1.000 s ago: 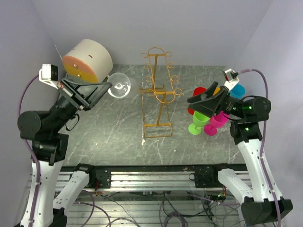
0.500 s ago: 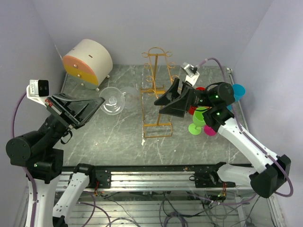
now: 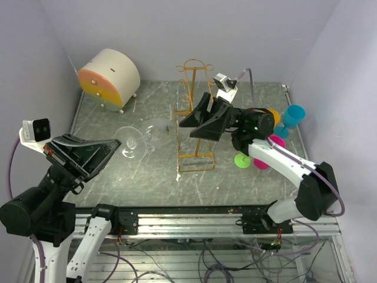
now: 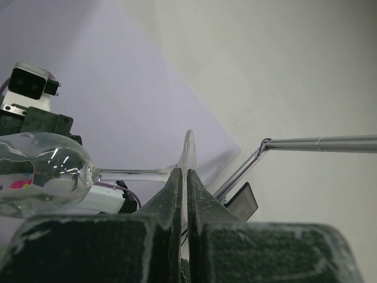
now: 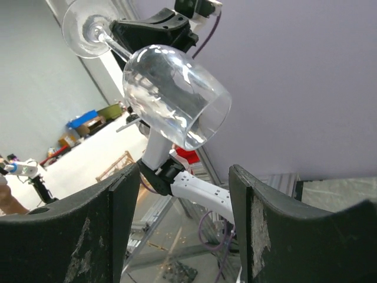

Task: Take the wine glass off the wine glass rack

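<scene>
1. Placement: the wine glass (image 3: 154, 127) hangs clear of the wine glass rack (image 3: 196, 155), to its left above the table (image 3: 106, 118). It lies sideways with the bowl mouth turned towards the right arm. Judged: a presentation for handover or support.
2. Left gripper (image 4: 184, 177): jaws almost closed, pinching the glass's thin foot edge-on. Stem and bowl project unsupported.
3. Right gripper (image 5: 184, 174): jaws spread wide and empty, aimed at the bowl and touching nothing.

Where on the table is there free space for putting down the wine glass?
Bare table lies left of the wine glass rack, in front of the round drum. The right side is crowded with coloured cups.
</scene>
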